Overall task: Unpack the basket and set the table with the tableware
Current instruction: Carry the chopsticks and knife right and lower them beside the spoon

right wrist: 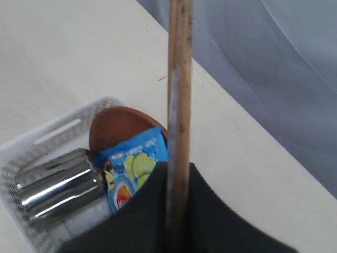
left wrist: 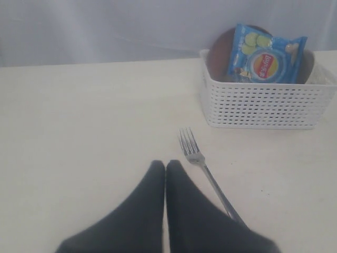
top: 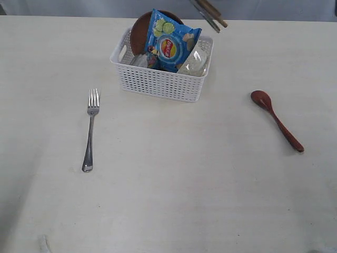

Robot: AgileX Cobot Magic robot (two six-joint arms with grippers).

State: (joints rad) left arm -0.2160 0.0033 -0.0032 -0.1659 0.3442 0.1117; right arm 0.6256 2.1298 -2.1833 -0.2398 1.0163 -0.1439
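Observation:
The white basket [top: 158, 84] [left wrist: 263, 105] [right wrist: 16, 153] stands at the back middle of the table [top: 184, 184]. In it lean a brown plate [top: 139, 31] [right wrist: 121, 126] and a steel cup [top: 195, 60] [right wrist: 52, 184]. A fork [top: 90, 132] [left wrist: 202, 168] lies left of the basket, and a reddish wooden spoon [top: 276, 120] lies to its right. My right gripper [right wrist: 177, 166] is shut on brown chopsticks [right wrist: 180, 79] [top: 211, 14], held in the air above the basket's far right corner. My left gripper [left wrist: 165, 163] is shut and empty, held well above the table.
A blue crisp packet [top: 169, 42] [left wrist: 266, 55] [right wrist: 134, 163] stands upright in the basket against the plate. A grey backdrop runs behind the table's far edge. Neither gripper shows in the exterior view.

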